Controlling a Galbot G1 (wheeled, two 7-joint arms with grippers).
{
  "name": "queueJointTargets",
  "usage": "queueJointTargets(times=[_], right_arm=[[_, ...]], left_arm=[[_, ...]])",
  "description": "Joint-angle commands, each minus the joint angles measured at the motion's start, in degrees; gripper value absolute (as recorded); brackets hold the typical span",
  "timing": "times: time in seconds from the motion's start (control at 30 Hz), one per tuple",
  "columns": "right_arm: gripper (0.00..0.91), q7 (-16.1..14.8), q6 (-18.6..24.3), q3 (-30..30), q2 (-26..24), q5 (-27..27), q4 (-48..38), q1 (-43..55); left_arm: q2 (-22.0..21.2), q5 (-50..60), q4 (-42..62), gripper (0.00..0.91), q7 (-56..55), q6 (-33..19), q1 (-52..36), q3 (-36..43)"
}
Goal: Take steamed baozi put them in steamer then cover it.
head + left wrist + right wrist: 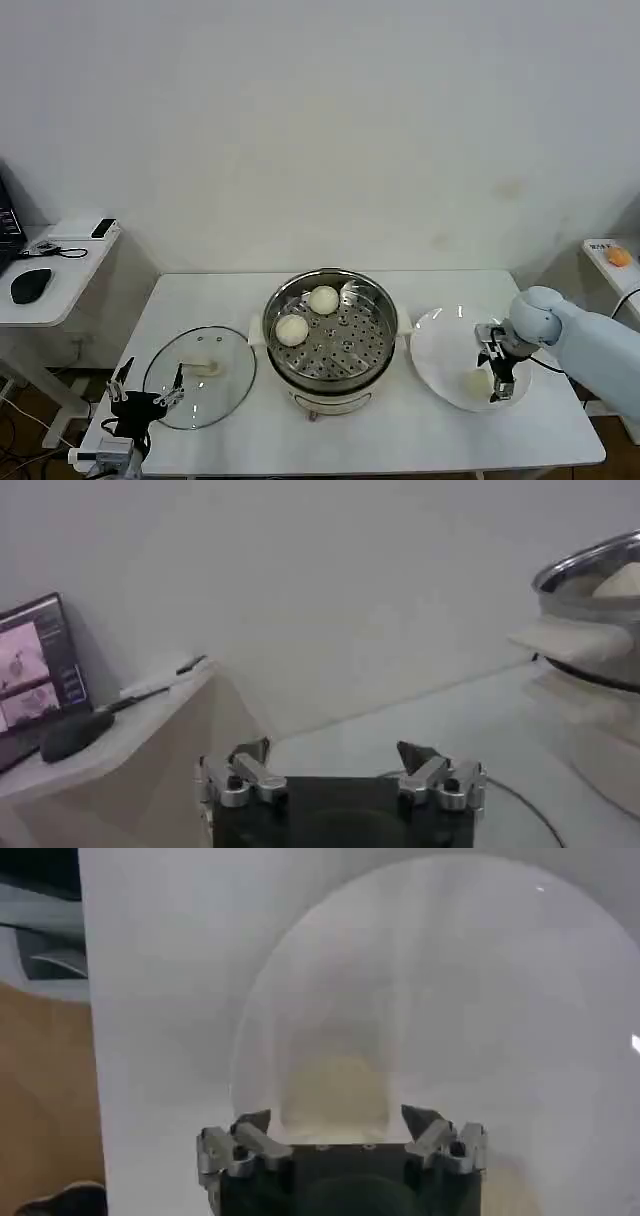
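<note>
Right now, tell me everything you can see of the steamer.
The steamer is a round, shiny stainless-steel pot on a cream-white base, standing upright at the middle of the white table, uncovered. A perforated steel tray sits inside. Two steamed baozi rest on the tray's far-left part, close together. A pale side handle juts out toward the cover, which lies flat on the table to its left. The white plate lies to its right. Neither gripper touches it.

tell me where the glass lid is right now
In the head view the cover lies flat on the table, left of the steamer, just beyond the open left gripper.
</note>
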Motion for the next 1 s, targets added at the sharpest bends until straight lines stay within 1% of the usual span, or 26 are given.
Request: queueJointTargets(times=[0.03, 0.3, 0.53, 0.57, 0.6, 0.63, 0.67, 0.7, 0.77, 0.8, 0.87, 1.0], right_arm=[[0.746, 0.06, -0.23, 0.41, -0.05, 0.09, -0.16, -0.28], [0.725, -0.15, -0.13, 1.99, -2.04, 0.47, 1.37, -0.09], [0.725, -0.46, -0.18, 1.15, -4.92, 2.32, 5.80, 5.43], [0.725, -0.73, -0.41, -0.11, -5.36, 4.03, 7.48, 8.91], [0.725, -0.75, -0.41, -0.66, -5.43, 4.44, 7.65, 9.40], [0.725, -1.14, -0.50, -1.90, -5.52, 5.83, 9.01, 13.83], [0.725, -1.47, -0.46, -4.83, -5.24, 7.13, 10.07, 19.50], [0.725, -1.70, -0.44, -5.60, -4.98, 7.60, 10.57, 21.27], [0.725, -2.36, -0.69, -7.97, -2.97, 10.52, 11.54, 28.55], [0.725, -2.42, -0.85, -8.50, -2.56, 11.06, 11.60, 29.05], [0.725, -2.94, -1.20, -10.63, 1.24, 14.38, 11.16, 35.54], [0.725, -2.83, -1.45, -12.23, 8.28, 17.76, 8.89, 41.82]], left_arm=[[0.01, -0.01, 0.00, 0.907, 0.00, 0.00, -0.08, 0.01], [-0.02, 0.03, -0.11, 0.907, -0.05, -0.03, 0.00, 0.17], [-0.12, 0.04, -0.40, 0.907, 0.01, 0.02, -0.47, 0.60], [-0.07, 0.04, -0.41, 0.907, 0.03, 0.02, -0.55, 0.67], [-0.04, 0.03, -0.40, 0.907, 0.02, 0.02, -0.59, 0.70], [-0.01, 0.02, -0.37, 0.907, 0.01, 0.00, -0.67, 0.77], [-0.09, -0.02, -0.34, 0.907, 0.01, 0.01, -0.78, 0.83], [-0.16, -0.03, -0.35, 0.907, 0.01, 0.00, -0.80, 0.83], [-0.36, -0.04, -0.57, 0.907, -0.01, -0.01, -0.85, 0.97], [-0.35, -0.07, -0.71, 0.907, -0.01, -0.02, -0.80, 1.02], [-0.31, -0.12, -1.19, 0.907, 0.01, -0.04, -0.58, 1.03], [-0.35, -0.15, -1.42, 0.907, -0.07, -0.13, -0.57, 0.57]])
